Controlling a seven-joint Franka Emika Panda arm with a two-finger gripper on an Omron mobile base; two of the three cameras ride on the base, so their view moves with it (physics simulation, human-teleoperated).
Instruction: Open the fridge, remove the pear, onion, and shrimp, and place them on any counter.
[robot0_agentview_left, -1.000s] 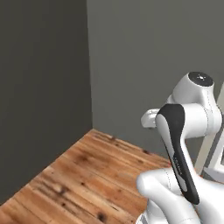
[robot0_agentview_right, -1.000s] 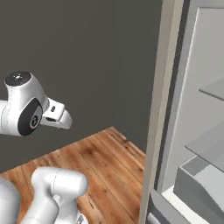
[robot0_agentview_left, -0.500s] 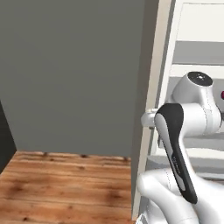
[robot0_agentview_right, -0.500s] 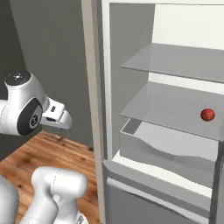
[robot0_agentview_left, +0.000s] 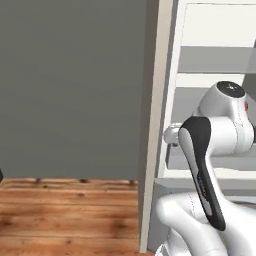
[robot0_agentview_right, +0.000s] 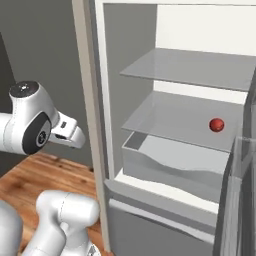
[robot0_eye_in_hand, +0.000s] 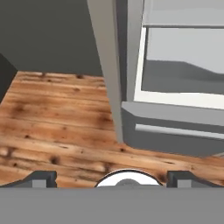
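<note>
A: The fridge (robot0_agentview_right: 150, 150) stands open, white inside, grey shelves showing. Where's the onion?

B: The onion (robot0_agentview_right: 216, 125) sits alone on the middle shelf (robot0_agentview_right: 185, 117), toward the right and about halfway back, above the drawer (robot0_agentview_right: 170, 162). In the left base view the arm hides all but a red sliver of it.

A: And the gripper?

B: The gripper (robot0_eye_in_hand: 111, 178) points down at the wooden floor (robot0_eye_in_hand: 52, 127), just outside the fridge's lower drawer front (robot0_eye_in_hand: 175, 131). Its dark tips stand wide apart at the bottom of the hand view — nothing between them.

A: How would the onion handle, do you think?

B: Light and firm, I'd judge, with a smooth skin, so it may roll on that flat shelf if nudged from one side. Best to close across its widest middle, fingers on opposite sides, so it can't squirt out.

A: Pear and shrimp?

B: I can't make them out here — the door bins at the right edge look blurred.
</note>
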